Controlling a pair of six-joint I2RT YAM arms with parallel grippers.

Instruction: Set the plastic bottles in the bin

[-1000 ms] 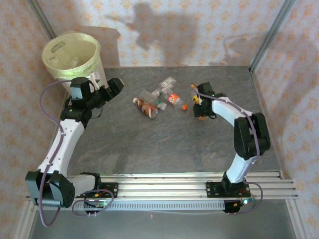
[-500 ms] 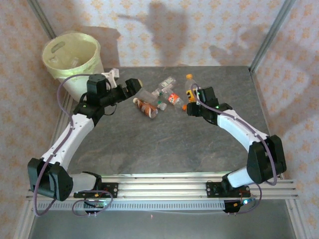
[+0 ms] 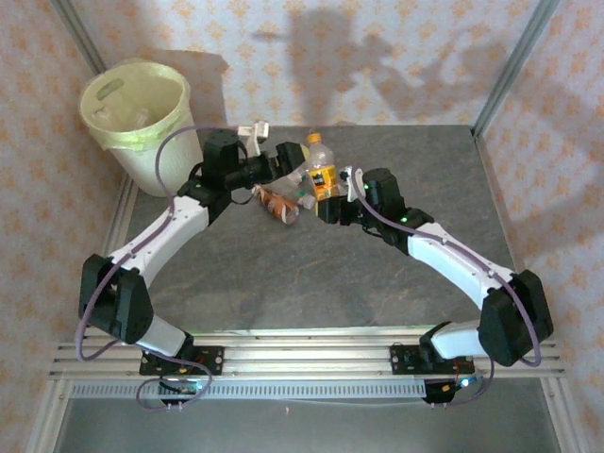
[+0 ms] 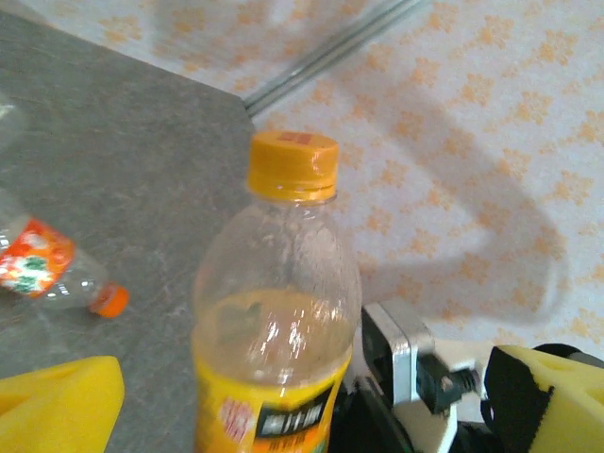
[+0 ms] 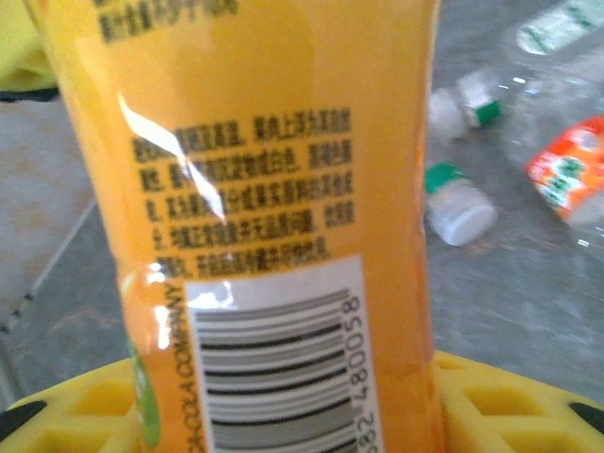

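The orange-capped bottle (image 3: pixel 322 168) is held upright over the bench (image 3: pixel 377 283), clamped at its label by the right claw (image 3: pixel 328 202). The left claw (image 3: pixel 283 162) gapes wide just beside it, possibly flanking it. Other bottles (image 3: pixel 278 203) lie nearby on the bench, and the bin (image 3: pixel 142 160) stands at the far-left corner.

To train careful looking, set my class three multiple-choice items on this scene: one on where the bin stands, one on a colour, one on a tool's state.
1. The bin stands: A far left; B far right; C between the arm bases.
2. The cap of the orange-labelled bottle is: A orange; B blue; C black.
3. The right tool is: A shut on that bottle; B open over bare table; C inside the bin.
Key: 1 A, it sits top left in the overhead view; 2 A, the left wrist view shows it; 3 A, its yellow pads clamp the label.
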